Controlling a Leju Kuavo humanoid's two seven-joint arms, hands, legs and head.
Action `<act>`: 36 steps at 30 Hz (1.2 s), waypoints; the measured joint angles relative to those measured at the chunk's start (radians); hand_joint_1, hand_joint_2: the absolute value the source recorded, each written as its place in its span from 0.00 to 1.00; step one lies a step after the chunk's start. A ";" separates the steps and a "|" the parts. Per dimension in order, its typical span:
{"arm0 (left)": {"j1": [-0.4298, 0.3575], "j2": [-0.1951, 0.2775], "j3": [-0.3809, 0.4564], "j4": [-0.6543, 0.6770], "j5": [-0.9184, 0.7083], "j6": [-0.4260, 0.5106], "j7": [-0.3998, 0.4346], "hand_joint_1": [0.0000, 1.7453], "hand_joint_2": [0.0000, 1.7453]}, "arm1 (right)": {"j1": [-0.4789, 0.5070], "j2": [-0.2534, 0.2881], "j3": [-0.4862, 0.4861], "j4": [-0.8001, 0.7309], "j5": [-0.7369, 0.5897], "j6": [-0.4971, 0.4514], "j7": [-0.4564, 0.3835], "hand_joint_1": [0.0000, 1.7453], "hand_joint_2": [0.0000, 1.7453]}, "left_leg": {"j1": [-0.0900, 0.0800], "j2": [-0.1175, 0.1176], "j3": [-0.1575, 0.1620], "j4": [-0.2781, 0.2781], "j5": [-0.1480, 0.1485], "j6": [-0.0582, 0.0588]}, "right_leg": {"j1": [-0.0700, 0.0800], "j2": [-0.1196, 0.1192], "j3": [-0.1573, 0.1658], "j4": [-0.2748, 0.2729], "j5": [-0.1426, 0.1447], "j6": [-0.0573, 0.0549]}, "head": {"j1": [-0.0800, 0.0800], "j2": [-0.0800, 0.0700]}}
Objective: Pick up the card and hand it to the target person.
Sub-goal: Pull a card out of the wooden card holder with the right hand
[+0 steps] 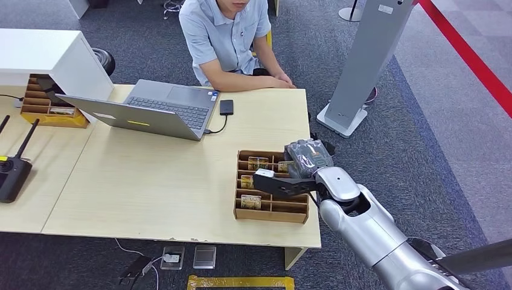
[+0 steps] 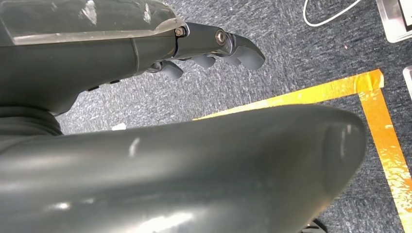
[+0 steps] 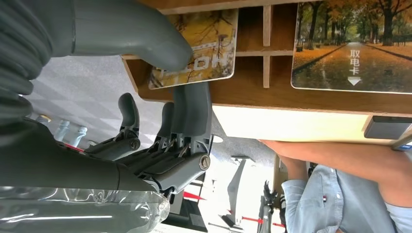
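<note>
A brown cardboard organizer box stands on the light wooden table near its front right, with several autumn-picture cards in its slots. My right hand hovers over the box's far right corner. In the right wrist view its thumb presses on the face of one card, which sits skewed across a divider, and its fingers reach up to that card's edge from the other side. A second card stands upright beside it. The person in a light blue shirt sits at the table's far side. My left hand hangs over the carpet, holding nothing.
An open laptop and a small black device lie between the box and the person. A second organizer and a black controller with antennas are at the left. A grey stand rises right of the table. Orange tape marks the floor.
</note>
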 joint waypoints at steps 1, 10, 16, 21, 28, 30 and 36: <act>0.000 0.000 0.000 0.000 0.000 0.000 0.000 0.00 0.00 | 0.000 0.000 0.000 0.000 0.000 0.000 0.000 0.68 1.00 | 0.000 0.000 0.000 0.000 0.000 0.000 | 0.000 0.000 0.000 0.000 0.000 0.000 | 0.000 0.000; 0.000 0.000 0.000 0.000 0.000 0.000 0.000 0.00 0.00 | -0.001 0.001 0.000 0.003 -0.001 0.000 -0.001 0.73 1.00 | 0.000 0.000 0.000 0.000 0.000 0.000 | 0.000 0.000 0.000 0.000 0.000 0.000 | 0.000 0.000; -0.003 0.000 0.000 0.000 -0.001 -0.001 0.000 0.00 0.25 | -0.001 0.001 -0.001 0.007 -0.006 -0.002 -0.007 0.80 1.00 | 0.000 0.000 0.001 0.000 0.000 0.000 | 0.000 0.000 0.000 0.000 0.000 0.000 | 0.000 0.000; -0.003 0.000 0.000 0.000 -0.001 -0.009 -0.012 0.00 1.00 | -0.001 0.002 0.000 0.010 -0.013 -0.002 -0.019 0.83 1.00 | 0.000 0.000 0.001 0.000 0.000 0.000 | 0.000 0.000 0.001 0.000 0.000 0.000 | 0.000 0.000; -0.003 0.000 0.000 0.000 -0.002 -0.008 -0.021 0.00 1.00 | -0.001 0.002 -0.001 0.010 -0.017 -0.002 -0.020 0.83 1.00 | 0.000 0.000 0.001 0.000 0.000 0.000 | 0.000 0.000 0.001 0.000 0.000 0.000 | 0.000 0.000; -0.003 0.000 0.000 0.000 -0.001 -0.005 -0.020 0.00 1.00 | -0.001 0.002 -0.002 0.010 -0.021 -0.004 -0.020 0.83 1.00 | 0.000 0.000 0.001 0.000 0.000 0.000 | 0.000 0.000 0.001 0.000 0.000 0.000 | 0.000 0.000; 0.000 0.000 0.000 0.000 0.000 0.001 -0.015 0.00 1.00 | -0.002 0.001 -0.010 0.006 -0.040 -0.007 -0.016 0.83 1.00 | 0.000 0.000 0.001 0.000 0.000 0.000 | 0.000 0.000 0.000 0.000 0.000 0.000 | 0.000 0.000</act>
